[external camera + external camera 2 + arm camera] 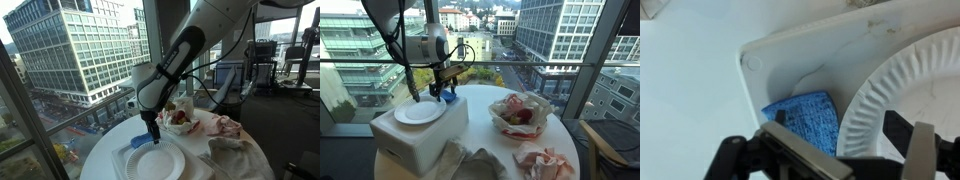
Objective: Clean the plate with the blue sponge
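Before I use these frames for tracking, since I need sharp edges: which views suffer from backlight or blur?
In both exterior views, strong backlight from the windows; sponge small yet clearly blue. Wrist view: even light, sponge texture and plate ridges fairly sharp, tool blurred at the bottom edge.

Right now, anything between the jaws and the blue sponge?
Nothing. In the wrist view the open jaws hang right over the blue sponge and the stretch looks bare; the plate lies beside it.

Cloth bundle [520, 112] on round tabletop [483, 122]
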